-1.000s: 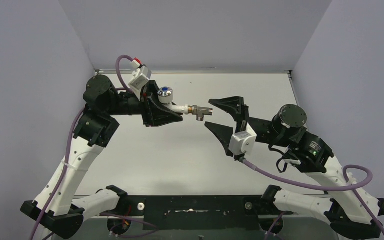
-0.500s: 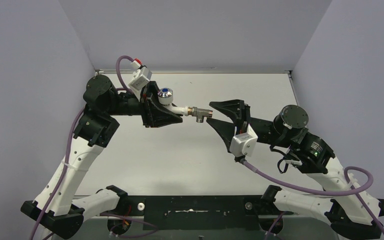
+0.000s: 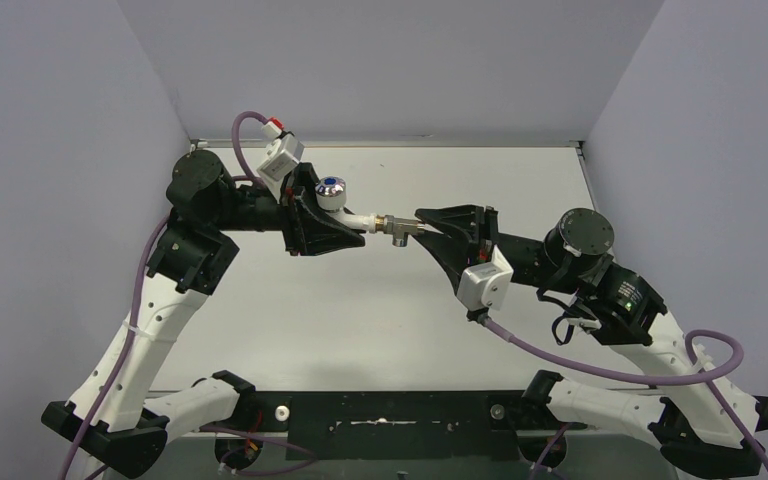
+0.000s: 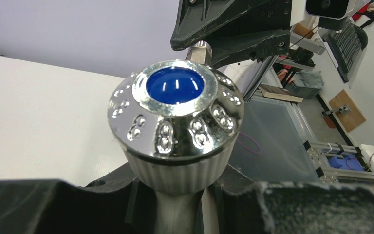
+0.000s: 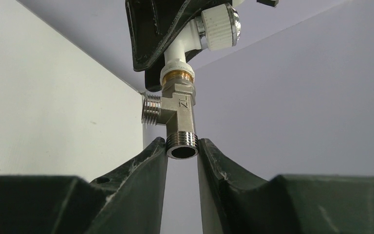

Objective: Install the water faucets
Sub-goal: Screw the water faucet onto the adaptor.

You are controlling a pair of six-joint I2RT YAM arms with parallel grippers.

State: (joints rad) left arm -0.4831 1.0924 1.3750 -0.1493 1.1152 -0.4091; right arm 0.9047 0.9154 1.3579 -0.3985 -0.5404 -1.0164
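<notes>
Holding the white tap (image 3: 358,215) raised above the worktop (image 3: 360,320) in the left claw (image 3: 352,228), and pinching its pale stem just beneath the chrome knob (image 3: 331,187), blue dot facing upward. Pointing the tap's outlet sideways toward the right arm, with the metal fitting (image 5: 180,114) sitting on its end, brass collar touching the white neck. Pinching the open threaded end of that fitting in the right claw (image 5: 182,152), with the black fingers (image 5: 148,168) pressing against either side of the thread. Leaving the fitting's short side branch sticking out free, beside the fingers and apart from them. Keeping tap and fitting in one line in the air between the two arms, over the far half of the worktop, each end gripped by its own claw. Showing the chrome top and ribbed side of the knob and the dark claw body around the stem in the left wrist view.
</notes>
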